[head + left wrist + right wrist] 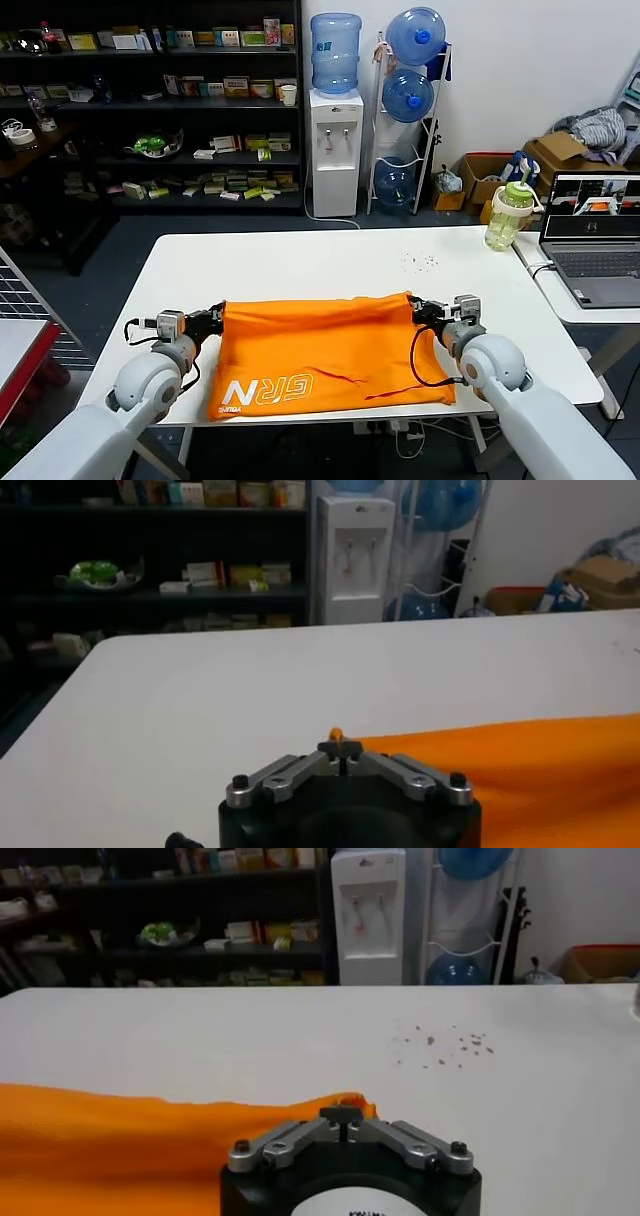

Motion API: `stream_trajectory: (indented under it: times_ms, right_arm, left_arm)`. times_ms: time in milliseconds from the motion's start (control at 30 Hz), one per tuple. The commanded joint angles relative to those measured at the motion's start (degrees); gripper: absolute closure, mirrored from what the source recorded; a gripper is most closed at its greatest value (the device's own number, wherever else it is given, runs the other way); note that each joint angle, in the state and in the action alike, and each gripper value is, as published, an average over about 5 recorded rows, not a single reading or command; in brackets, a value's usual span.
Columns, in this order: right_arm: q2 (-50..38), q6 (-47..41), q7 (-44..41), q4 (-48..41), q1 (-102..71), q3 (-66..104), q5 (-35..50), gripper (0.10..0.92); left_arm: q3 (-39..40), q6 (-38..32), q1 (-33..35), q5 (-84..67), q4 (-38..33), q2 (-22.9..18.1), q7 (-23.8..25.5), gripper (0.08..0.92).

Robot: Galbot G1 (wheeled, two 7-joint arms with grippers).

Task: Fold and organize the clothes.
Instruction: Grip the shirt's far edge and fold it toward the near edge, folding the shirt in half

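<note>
the orange t-shirt [325,350] lies folded across the near half of the white counter [300,265], its white lettering facing up by the front edge. the left hand [216,316] is clamped together on the shirt's far left corner, and the right hand [424,309] is clamped on the far right corner, both low at the cloth. the far half of the counter is bare apart from a scatter of small specks [418,263] and a green bottle [508,215] at the right edge. a laptop [592,240] sits on a side table. behind stand dark shelves [150,100] and a water dispenser [334,150].
</note>
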Motion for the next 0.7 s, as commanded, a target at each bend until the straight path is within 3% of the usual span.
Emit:
stream_trajectory:
  times_ms: [33, 500, 700]
  right_arm:
    - [-5.0, -1.2, 1.8, 10.6, -8.9, 2.4, 2.3, 0.902]
    - [-6.8, -2.7, 2.9, 17.1, -17.9, 7.7, 2.2, 0.897]
    - [-6.6, -2.6, 2.5, 17.6, -18.7, 9.0, 1.9, 0.767]
  left_arm:
    - [-2.5, -0.2, 11.6, 0.5, -9.9, 3.6, -1.6, 0.908]
    - [-3.2, -0.3, 16.8, 2.4, -13.2, 3.1, -3.1, 0.908]
    - [-3.7, 0.6, 17.5, 2.7, -13.9, 2.9, -3.8, 0.806]
